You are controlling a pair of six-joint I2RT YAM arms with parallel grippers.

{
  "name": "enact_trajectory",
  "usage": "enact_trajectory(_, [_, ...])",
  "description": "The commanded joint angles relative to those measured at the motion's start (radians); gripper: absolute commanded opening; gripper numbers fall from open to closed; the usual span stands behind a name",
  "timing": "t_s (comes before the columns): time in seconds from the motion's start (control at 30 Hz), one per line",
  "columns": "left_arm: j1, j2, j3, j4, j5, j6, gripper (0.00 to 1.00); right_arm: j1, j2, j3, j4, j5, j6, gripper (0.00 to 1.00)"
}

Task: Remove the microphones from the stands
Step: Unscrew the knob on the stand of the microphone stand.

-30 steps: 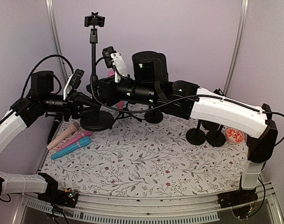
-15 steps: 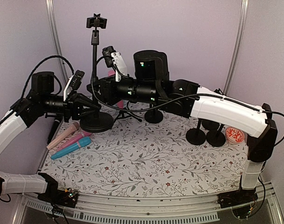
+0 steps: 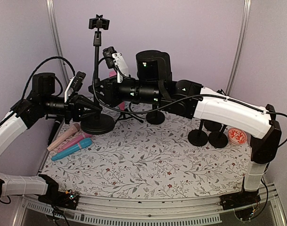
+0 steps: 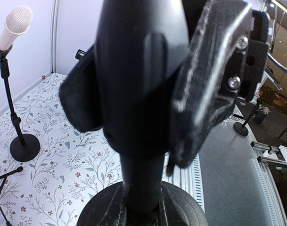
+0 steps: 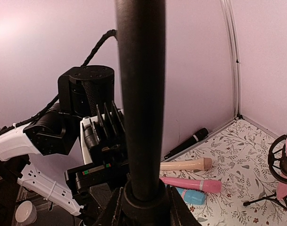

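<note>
The left gripper is pinched on the lower pole of the tall black metal stand with a round base. The right gripper flanks the pole higher up; whether its jaws actually bite cannot be determined. The black clip at the stand's top holds nothing. A cream-headed microphone sits clipped in a separate slim black stand, so removal appears not yet done. Compared with one second earlier, the clip is displaced slightly rightward and the right jaws have narrowed.
</note>
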State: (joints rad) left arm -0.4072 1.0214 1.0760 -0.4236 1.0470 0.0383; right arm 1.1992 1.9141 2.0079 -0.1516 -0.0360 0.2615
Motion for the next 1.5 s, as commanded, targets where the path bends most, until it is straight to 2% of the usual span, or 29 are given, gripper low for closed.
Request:
enact_trajectory(0.0, [0.004, -0.018, 0.001, 0.033, 0.053, 0.027, 0.00, -0.030, -0.082, -0.006, 0.046, -0.020, 0.002, 0.00])
enact_trajectory(0.27, [-0.007, -0.014, 0.007, 0.052, 0.238, -0.036, 0.00, -0.069, -0.127, -0.115, 0.196, -0.278, 0.050, 0.00])
enact_trajectory(0.47, [-0.015, -0.013, 0.013, 0.064, 0.324, -0.063, 0.00, -0.079, -0.136, -0.142, 0.255, -0.359, 0.072, 0.00])
enact_trajectory(0.73, [-0.023, -0.011, 0.015, 0.063, 0.376, -0.076, 0.00, -0.081, -0.145, -0.173, 0.339, -0.441, 0.091, 0.00])
enact_trajectory(1.47, [-0.048, -0.018, 0.010, 0.092, 0.513, -0.138, 0.00, -0.093, -0.081, -0.212, 0.718, -0.739, 0.227, 0.00])
